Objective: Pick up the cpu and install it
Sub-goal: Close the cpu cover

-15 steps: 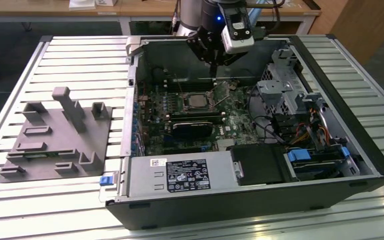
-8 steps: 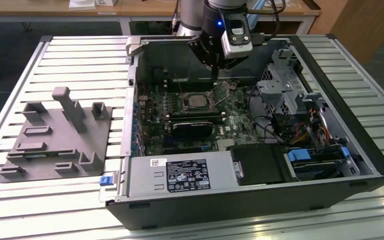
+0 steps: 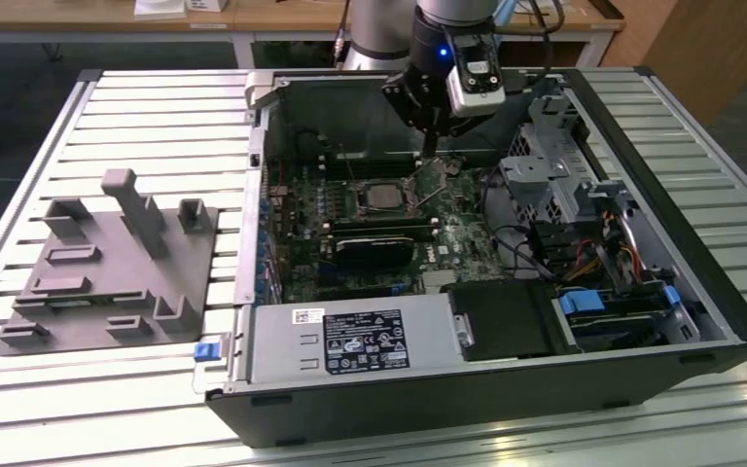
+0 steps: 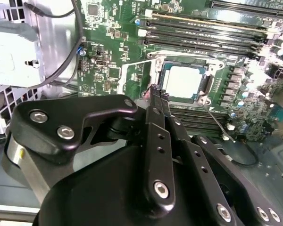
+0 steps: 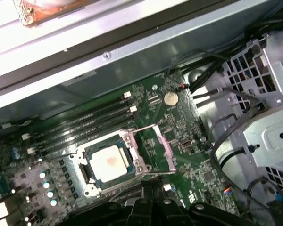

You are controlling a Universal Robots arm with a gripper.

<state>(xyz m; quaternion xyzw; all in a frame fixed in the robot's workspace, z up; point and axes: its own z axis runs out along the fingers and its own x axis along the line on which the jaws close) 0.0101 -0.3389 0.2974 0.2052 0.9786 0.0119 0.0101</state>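
The gripper (image 4: pixel 155 94), closed on nothing (tips just beside the socket (image 4: pixel 208 84)), has the cpu (image 3: pixel 384 195) at seven o'clock in the exterior view, already seated.

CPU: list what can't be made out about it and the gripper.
1. Whether the cpu is seated: underside hidden by its own top in both wrist views; too small in exterior view.
2. What the gripper touches: its own body covers that in second wrist view; edge cuts it in first wrist view.
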